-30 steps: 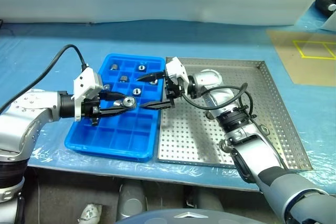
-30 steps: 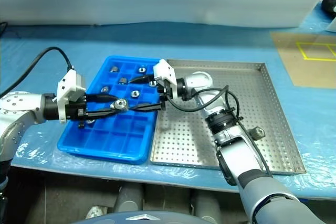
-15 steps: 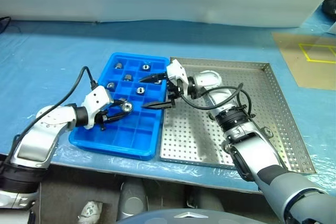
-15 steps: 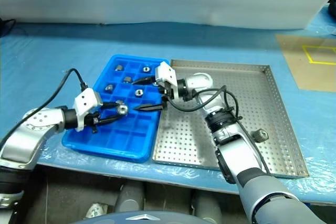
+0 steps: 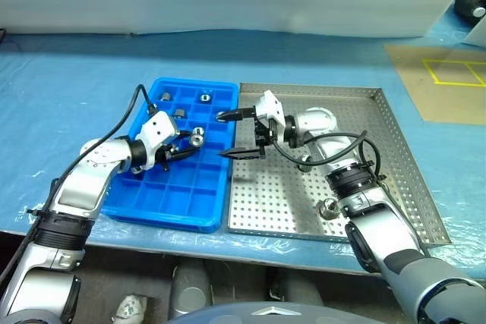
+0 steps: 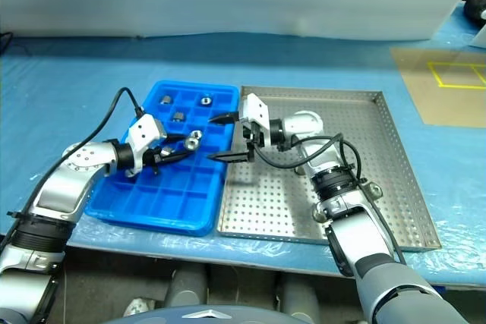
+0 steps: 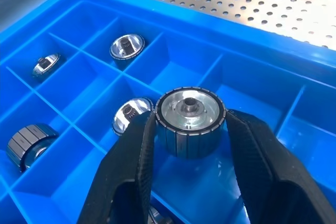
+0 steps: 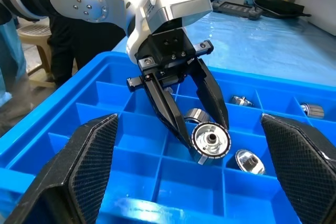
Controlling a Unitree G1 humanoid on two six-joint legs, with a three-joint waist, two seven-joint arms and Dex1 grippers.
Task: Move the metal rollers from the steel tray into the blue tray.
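**Left hand holds a roller over the blue tray; right hand wide open beside it**

The left hand (image 5: 190,146) is clamped on one metal roller (image 7: 190,120), its two black fingers (image 7: 131,161) pressing the ribbed sides, with the roller's end face and central hole turned up toward the wrist camera. In the head views the held roller hangs above the middle compartments of the blue tray (image 5: 171,210), near the tray's 3 o'clock rim and clear of the floor below.

The right hand (image 5: 237,134) reaches in from 3 o'clock, over the seam where the blue tray meets the steel tray (image 5: 395,149). Its fingers stand spread wide, with nothing between them, and point toward the left hand; the two hands are near each other but apart.

Other metal rollers (image 5: 206,98) already lie in the blue tray's compartments toward 12 o'clock, one to a cell; the left wrist view shows four of them there. The cells toward 6 o'clock are bare blue.

Three more rollers rest on the perforated floor of the steel tray, toward its 6 o'clock rim, just beside the right forearm. Both trays sit side by side on a counter (image 5: 68,73) covered with blue sheeting.
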